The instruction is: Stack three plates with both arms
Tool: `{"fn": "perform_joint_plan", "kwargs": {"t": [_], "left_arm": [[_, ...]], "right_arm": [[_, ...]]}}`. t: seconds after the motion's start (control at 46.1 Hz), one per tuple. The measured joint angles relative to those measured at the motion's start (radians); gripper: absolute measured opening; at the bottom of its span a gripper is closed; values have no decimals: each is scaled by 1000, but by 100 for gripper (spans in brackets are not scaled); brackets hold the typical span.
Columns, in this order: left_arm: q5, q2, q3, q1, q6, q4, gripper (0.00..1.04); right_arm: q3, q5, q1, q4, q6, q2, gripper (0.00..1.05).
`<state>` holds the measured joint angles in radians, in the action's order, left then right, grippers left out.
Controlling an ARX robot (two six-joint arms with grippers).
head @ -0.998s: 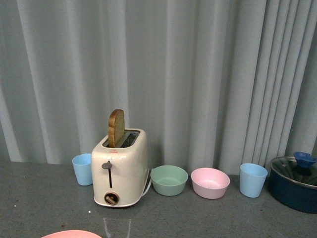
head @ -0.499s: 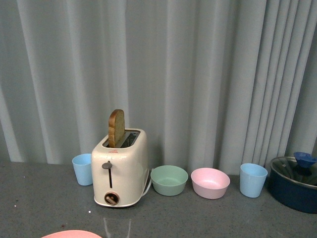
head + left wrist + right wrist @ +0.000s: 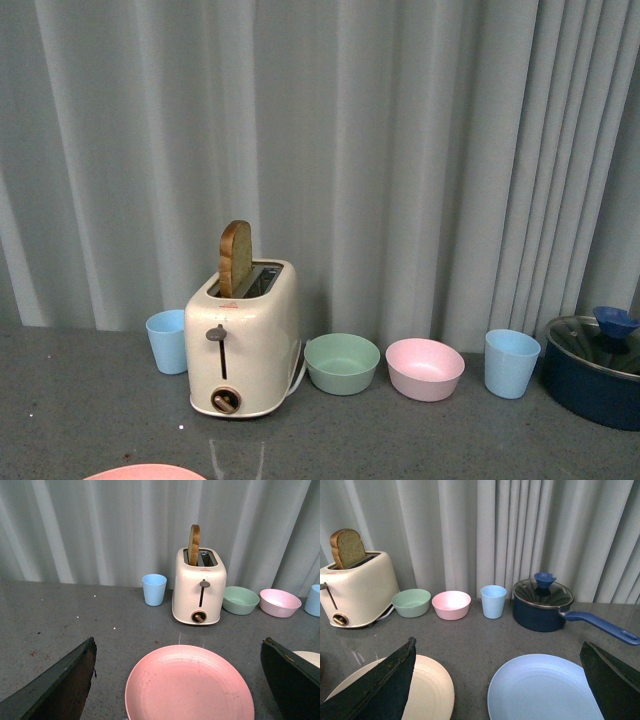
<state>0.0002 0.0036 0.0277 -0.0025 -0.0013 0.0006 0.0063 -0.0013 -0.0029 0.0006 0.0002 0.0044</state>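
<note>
The pink plate (image 3: 190, 685) lies flat on the grey table, between the wide-apart fingers of my open left gripper (image 3: 180, 690); only its far rim (image 3: 145, 471) shows at the bottom edge of the front view. A sliver of the cream plate (image 3: 310, 656) shows beside one left finger. In the right wrist view the light blue plate (image 3: 542, 690) lies between the fingers of my open right gripper (image 3: 500, 692), and the cream plate (image 3: 427, 692) is partly hidden by one finger (image 3: 375, 690). All three plates lie apart, none stacked. Neither gripper holds anything.
Along the curtain stand a cream toaster (image 3: 243, 338) with a bread slice (image 3: 235, 258), a light blue cup (image 3: 167, 340), a green bowl (image 3: 341, 362), a pink bowl (image 3: 424, 368), another blue cup (image 3: 511, 362) and a lidded dark blue pot (image 3: 593, 368) whose handle (image 3: 600, 626) points sideways.
</note>
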Motion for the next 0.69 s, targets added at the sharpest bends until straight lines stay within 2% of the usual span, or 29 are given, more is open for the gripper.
{"fn": "perform_joint_plan", "kwargs": {"t": [0.195,0.217,0.282,0.325,0.369,0.499,0.607,0.694], "left_arm": [[5,2,2,1,0,-2,98],[26,23,11,12,11,-39,98],[168,134,96,34,68,-250,98],[215,224,146,34,86,-357,98],[224,283,170,32,100,-392,98],[221,455,218,23,143,-294,98],[254,681,315,29,179,-134,98],[282,888,410,41,195,-63,98]], "right_arm": [[0,0,0,0,0,0,97],[0,0,0,0,0,0,97],[0,0,0,0,0,0,97],[0,-3,0,0,0,0,97],[0,-2,0,0,0,0,97],[0,1,0,0,0,0,97],[0,-1,0,0,0,0,97],[0,0,1,0,0,0,97]]}}
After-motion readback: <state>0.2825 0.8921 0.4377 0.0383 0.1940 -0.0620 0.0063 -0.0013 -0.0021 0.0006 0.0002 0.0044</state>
